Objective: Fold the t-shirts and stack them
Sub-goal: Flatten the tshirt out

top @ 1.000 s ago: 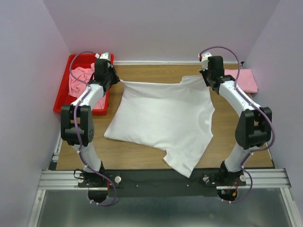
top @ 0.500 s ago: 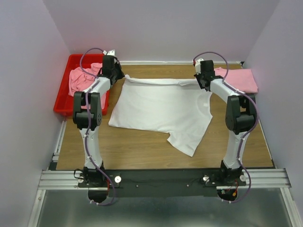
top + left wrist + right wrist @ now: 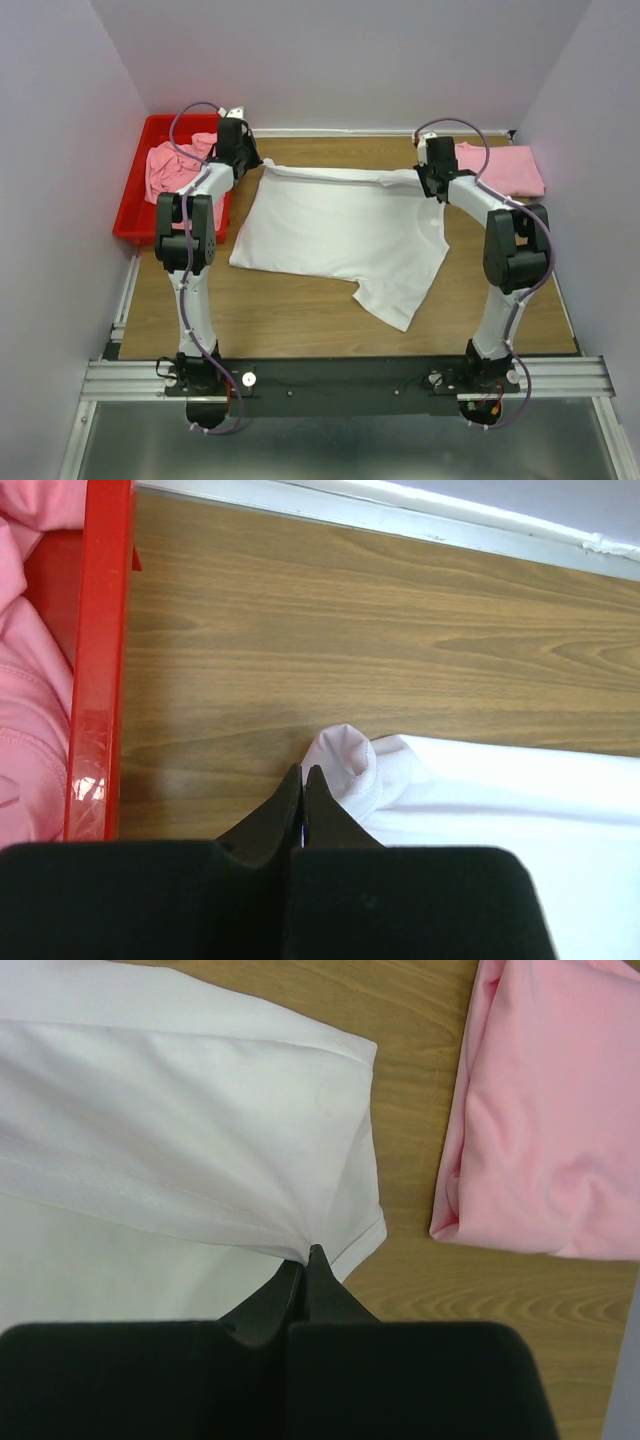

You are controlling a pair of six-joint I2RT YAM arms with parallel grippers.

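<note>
The white t-shirt (image 3: 340, 235) lies spread on the wooden table (image 3: 300, 320), its far corners pinched by the fully closed left gripper (image 3: 303, 772) and right gripper (image 3: 312, 1255), between a red bin (image 3: 135, 215) of pink shirts (image 3: 170, 165) and a folded pink t-shirt (image 3: 505, 168).

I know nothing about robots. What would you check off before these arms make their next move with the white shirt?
1. Left pincer has a hold on the white t-shirt: ok, it is shut at a bunched corner.
2. Right pincer has a hold: ok, it is shut and the cloth gathers into its tip.
3. Shirt spread smooth: not ok, creases run toward the right pincer.
4. Shirt clear of the folded pink shirt: ok, bare wood shows between them.
5. Shirt clear of the red bin: ok, bare wood lies between the corner and the bin.
</note>
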